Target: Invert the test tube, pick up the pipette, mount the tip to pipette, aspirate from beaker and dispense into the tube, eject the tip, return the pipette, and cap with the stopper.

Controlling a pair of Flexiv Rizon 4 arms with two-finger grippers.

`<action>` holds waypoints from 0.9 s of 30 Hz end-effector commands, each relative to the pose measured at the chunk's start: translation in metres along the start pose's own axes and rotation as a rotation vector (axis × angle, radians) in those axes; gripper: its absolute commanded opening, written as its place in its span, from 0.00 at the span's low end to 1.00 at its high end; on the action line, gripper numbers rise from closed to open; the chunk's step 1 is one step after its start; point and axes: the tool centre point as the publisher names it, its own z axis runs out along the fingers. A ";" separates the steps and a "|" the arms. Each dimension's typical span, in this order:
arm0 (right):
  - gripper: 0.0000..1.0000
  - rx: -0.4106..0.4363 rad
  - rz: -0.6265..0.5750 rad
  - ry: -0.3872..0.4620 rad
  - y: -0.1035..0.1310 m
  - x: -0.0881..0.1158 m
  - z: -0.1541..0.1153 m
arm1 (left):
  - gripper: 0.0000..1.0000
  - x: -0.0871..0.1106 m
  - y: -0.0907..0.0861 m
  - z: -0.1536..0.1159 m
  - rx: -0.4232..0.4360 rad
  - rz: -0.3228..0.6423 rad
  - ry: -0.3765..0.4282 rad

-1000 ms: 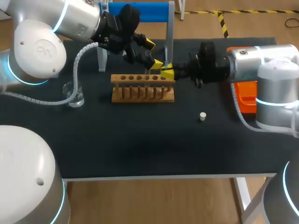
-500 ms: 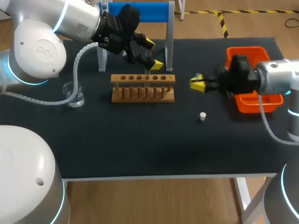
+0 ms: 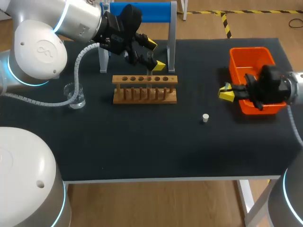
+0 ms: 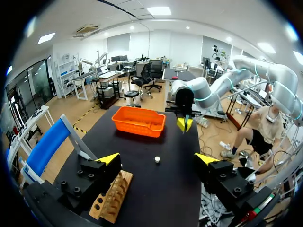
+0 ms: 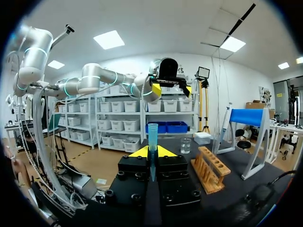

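Head view: the right end effector (image 3: pixel 226 92), pinching the tube (image 5: pixel 152 142), is pulling away from the rack (image 3: pixel 145 89) for inverting, while the left end effector (image 3: pixel 155 56) is hovering spread.

Silver arms (image 3: pixel 38 47), black yellow-tipped pincers (image 3: pixel 226 92)

The test tube (image 5: pixel 153 137), clear with a bluish tint, is clamped between the fingers of the right gripper (image 5: pixel 152 152) and stands roughly upright across their tips. The small white stopper (image 3: pixel 205 117) stands alone, right of centre. The wooden rack (image 3: pixel 145 89), holes up, sits upper centre. The clear glass beaker (image 3: pixel 75 96) stands upright at middle left.
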 end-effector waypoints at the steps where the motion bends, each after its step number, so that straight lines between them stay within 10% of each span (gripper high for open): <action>1: 0.00 0.011 0.010 0.007 -0.003 0.003 -0.006 | 1.00 0.000 0.000 0.000 -0.002 -0.001 0.001; 27: 0.00 0.022 0.025 0.005 -0.008 0.002 -0.005 | 1.00 0.000 0.000 0.000 -0.002 -0.001 0.001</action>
